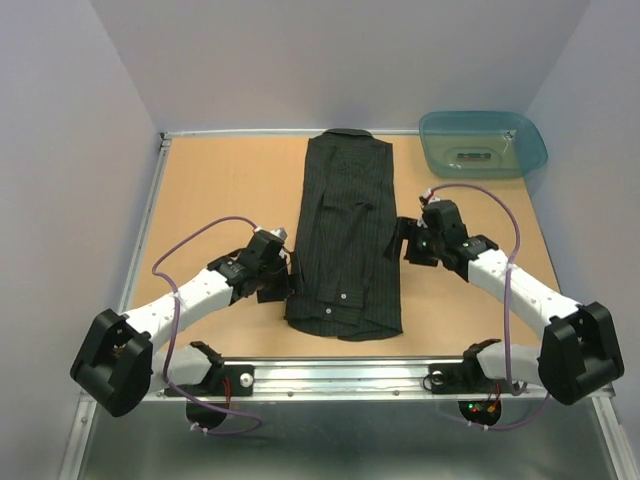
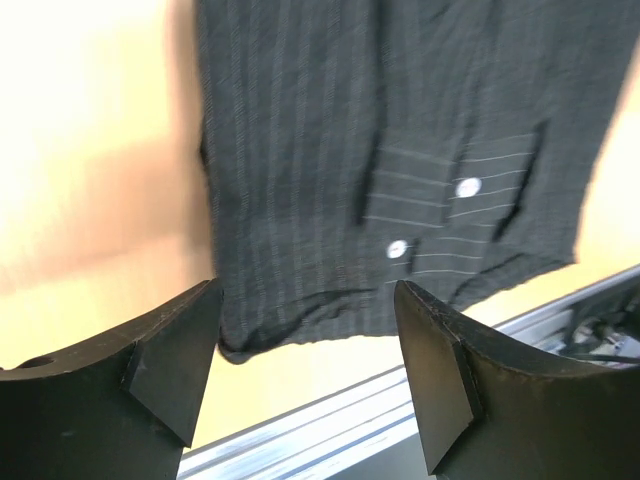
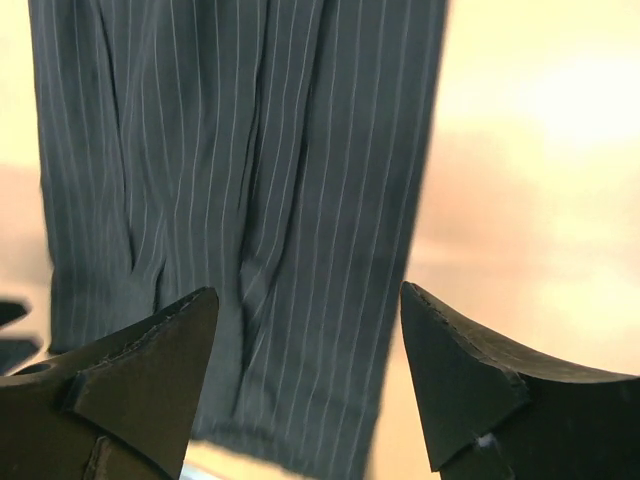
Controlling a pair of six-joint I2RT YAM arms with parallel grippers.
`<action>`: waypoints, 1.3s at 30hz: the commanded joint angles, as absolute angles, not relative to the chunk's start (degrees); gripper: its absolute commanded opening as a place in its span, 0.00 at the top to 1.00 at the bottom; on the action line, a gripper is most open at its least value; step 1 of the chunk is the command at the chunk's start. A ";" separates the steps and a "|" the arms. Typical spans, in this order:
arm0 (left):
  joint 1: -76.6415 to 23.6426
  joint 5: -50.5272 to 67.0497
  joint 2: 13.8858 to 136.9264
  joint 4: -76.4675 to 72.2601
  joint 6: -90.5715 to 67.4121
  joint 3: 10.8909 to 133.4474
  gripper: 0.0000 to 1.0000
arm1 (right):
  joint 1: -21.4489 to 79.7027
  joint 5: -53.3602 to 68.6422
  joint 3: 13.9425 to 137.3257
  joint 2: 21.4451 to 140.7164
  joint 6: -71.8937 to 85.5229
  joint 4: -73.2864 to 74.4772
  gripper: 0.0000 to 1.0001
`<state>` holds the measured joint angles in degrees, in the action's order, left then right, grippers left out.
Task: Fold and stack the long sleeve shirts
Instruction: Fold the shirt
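Two claws, both mine, flank a black pinstriped shirt (image 1: 345, 235) lying flat on the wooden bench (image 1: 220, 190). The shirt runs lengthwise down the middle of the bench as one long narrow strip, its collar (image 1: 348, 134) at the far edge and its hem near the metal rail (image 1: 330, 372) on my side. Sleeves are folded in over the body; two cuffs with small pale buttons (image 2: 467, 187) lie on top close to the hem.

My left claw (image 1: 283, 272) sits just beside the shirt's left edge, low down the strip, its jaws spread and holding nothing. Seen from the left wrist, its two dark fingers (image 2: 170, 360) frame the shirt's near left corner, with the cloth lying flat beyond them.

My right claw (image 1: 408, 240) is at the shirt's right edge, about halfway along, likewise spread wide and empty. From the right wrist, thin white stripes and soft lengthwise creases fill the gap between its tips, and bare bench shows to the right of the cloth. Neither claw touches the fabric.

A teal plastic tub (image 1: 530, 150) stands at the far right corner of the bench, well apart from the shirt.
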<state>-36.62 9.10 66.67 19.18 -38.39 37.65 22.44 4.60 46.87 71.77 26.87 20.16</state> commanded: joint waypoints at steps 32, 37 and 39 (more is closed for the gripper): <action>-36.47 13.53 72.69 14.76 -38.94 30.15 0.51 | 23.99 22.59 24.87 66.36 41.84 26.54 0.48; -36.47 13.62 71.89 14.94 -38.67 30.76 0.78 | 23.99 21.98 25.14 66.09 41.40 26.46 0.75; -36.47 13.89 71.72 14.94 -38.58 31.11 0.94 | 23.99 21.80 25.92 65.74 41.13 26.63 0.85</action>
<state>-36.51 13.50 72.38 14.02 -39.33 31.14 23.68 22.68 26.09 66.13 42.30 27.18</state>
